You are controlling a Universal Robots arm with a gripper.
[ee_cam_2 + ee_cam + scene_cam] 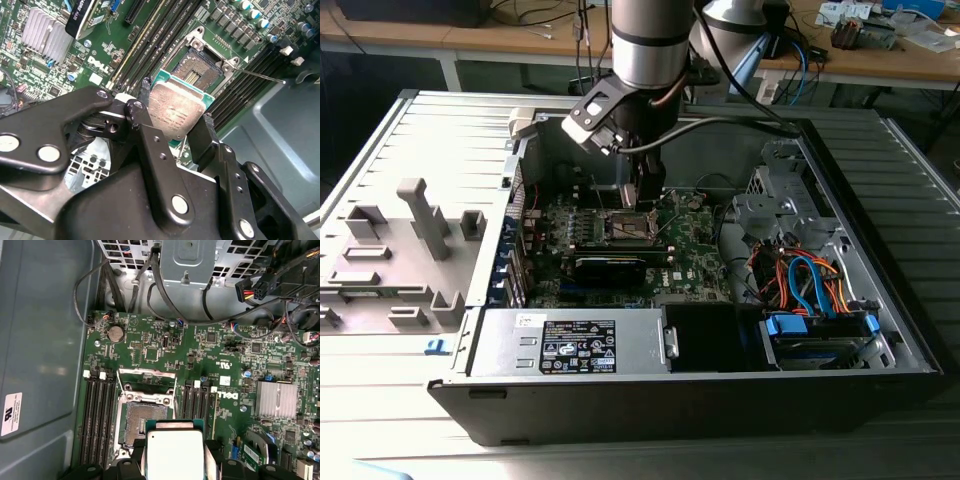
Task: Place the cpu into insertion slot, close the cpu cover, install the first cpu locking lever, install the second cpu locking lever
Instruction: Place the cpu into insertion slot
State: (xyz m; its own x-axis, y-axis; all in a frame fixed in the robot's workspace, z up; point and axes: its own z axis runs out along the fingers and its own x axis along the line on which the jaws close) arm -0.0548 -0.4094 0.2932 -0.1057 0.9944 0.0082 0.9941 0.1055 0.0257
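- At the exterior view's left, grey moulded fixtures (410, 240) sit on the table (380, 420), well apart from the work.
- Inside the open computer case (880, 330), the pincer (645, 195) hangs over the motherboard (700, 250).
- In both wrist views its fingers (145, 90) are clamped on opposite edges of the cpu (177, 112), metal top up.
- The step in hand, I judge, is placing the cpu. It hovers near the bare insertion slot (145, 417), offset from it and not seated.
- The cpu cover (147, 374) stands raised off the slot, and a thin lever (260, 76) is swung out.
- Seating it, I judge, calls for a level chip squared to the socket rim.
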